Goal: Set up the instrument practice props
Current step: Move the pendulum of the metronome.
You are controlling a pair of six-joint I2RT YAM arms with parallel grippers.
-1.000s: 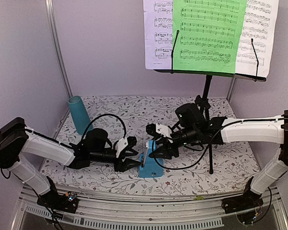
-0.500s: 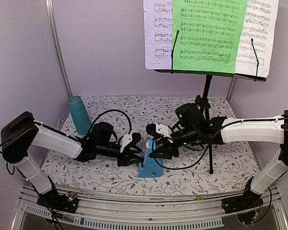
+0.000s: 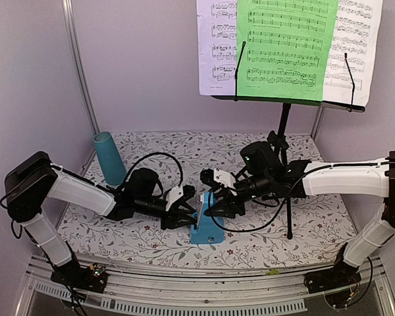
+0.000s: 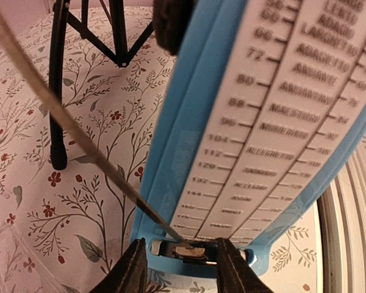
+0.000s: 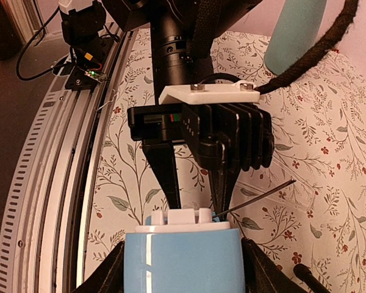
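Printed on the metronome point(image 4: 256, 134): 72, 80, 88, 96, 104, 112, 120, beside tempo words ANDANTE, MODERATO, ALLEGRETTO; the smaller print is blurred.

It looked like a robotics lab test cell: bare lilac walls point(image 3: 151, 66), an aluminium frame post point(image 3: 79, 66), a slotted metal rail point(image 3: 184, 304) below two white robot arms point(image 3: 342, 178), an exposed circuit board point(image 5: 88, 73), loose black cables point(image 3: 151, 157), and a floral cloth over the desk point(image 3: 184, 148).

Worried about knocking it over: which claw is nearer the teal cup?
Left. The left claw sits right of the teal cup, at the metronome; the right claw is farther right, across it.
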